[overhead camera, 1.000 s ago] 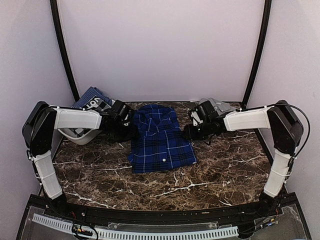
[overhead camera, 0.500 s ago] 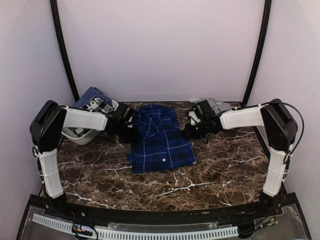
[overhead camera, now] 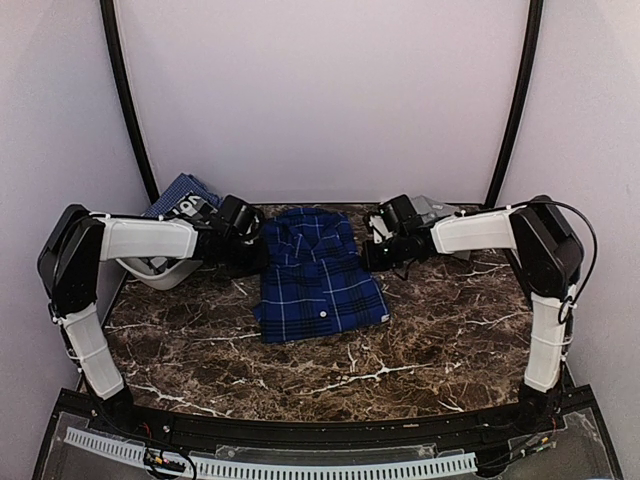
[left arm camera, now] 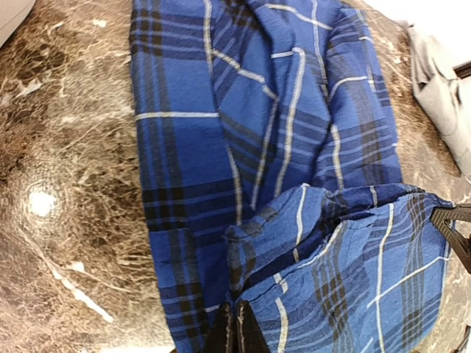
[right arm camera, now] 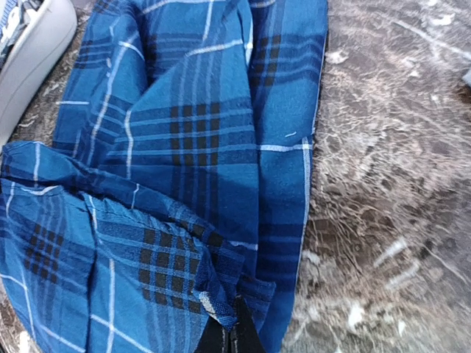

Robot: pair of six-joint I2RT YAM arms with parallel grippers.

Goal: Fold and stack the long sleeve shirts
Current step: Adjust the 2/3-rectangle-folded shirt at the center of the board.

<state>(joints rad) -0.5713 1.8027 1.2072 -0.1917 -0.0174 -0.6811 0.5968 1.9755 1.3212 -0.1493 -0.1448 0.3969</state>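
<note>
A: Where was the plaid shirt (overhead camera: 320, 280)?
B: Flat on the table (overhead camera: 430, 340), centre-back, collar toward the far wall.
A: Grippers?
B: Both pinched closed on it. The left gripper (left arm camera: 235, 312) had the left edge near the collar end, and the right gripper (right arm camera: 234, 316) had the right edge opposite.
A: And the grey shirt (left arm camera: 440, 88)?
B: Bunched at the back, just right of the plaid one, behind the right arm (overhead camera: 480, 232).

Bright, evenly lit from overhead, with faint, soft shadows. White glare spot on table (left arm camera: 40, 202) in left wrist view. Sharp on shirt (right arm camera: 184, 147). Slightly smeared across marble in right wrist view.
</note>
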